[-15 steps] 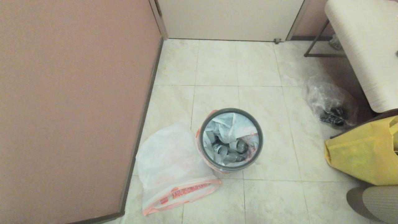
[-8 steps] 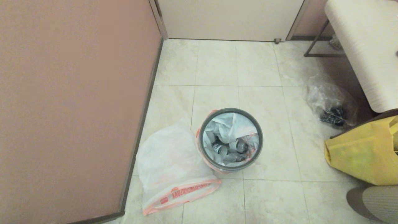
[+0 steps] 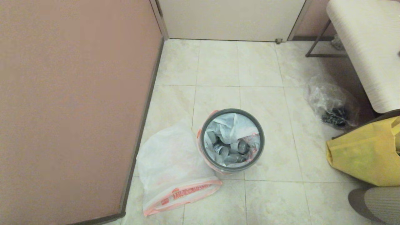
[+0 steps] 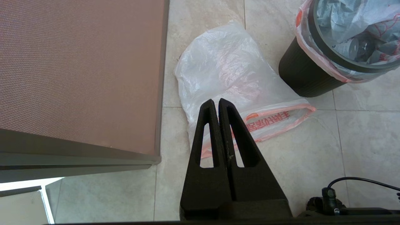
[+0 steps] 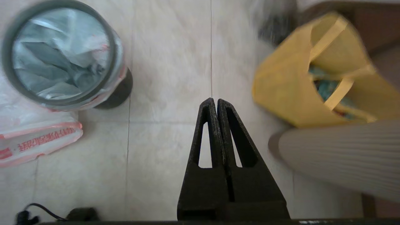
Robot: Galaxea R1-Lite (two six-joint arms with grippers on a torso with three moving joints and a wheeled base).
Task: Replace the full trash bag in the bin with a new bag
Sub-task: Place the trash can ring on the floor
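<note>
The small dark bin [image 3: 232, 141] with a grey rim ring stands on the tiled floor. The full trash bag [image 3: 232, 137] lines it, its orange-pink band folded over the rim [image 4: 304, 51], with clear plastic bottles inside. The new bag [image 3: 170, 164] lies limp and flat on the floor just left of the bin, red lettering on its mouth band [image 4: 270, 118]. Neither arm shows in the head view. My left gripper [image 4: 216, 100] hangs shut and empty above the new bag. My right gripper [image 5: 213, 100] hangs shut and empty over bare tiles between the bin [image 5: 62, 53] and the yellow bag.
A brown panel [image 3: 72, 103] walls off the left side. A clear crinkly bag [image 3: 332, 104] with dark things lies at the right, under a white bench [image 3: 368, 47]. A yellow fabric bag [image 3: 365, 153] and a grey ribbed cushion [image 3: 378, 201] stand at the near right.
</note>
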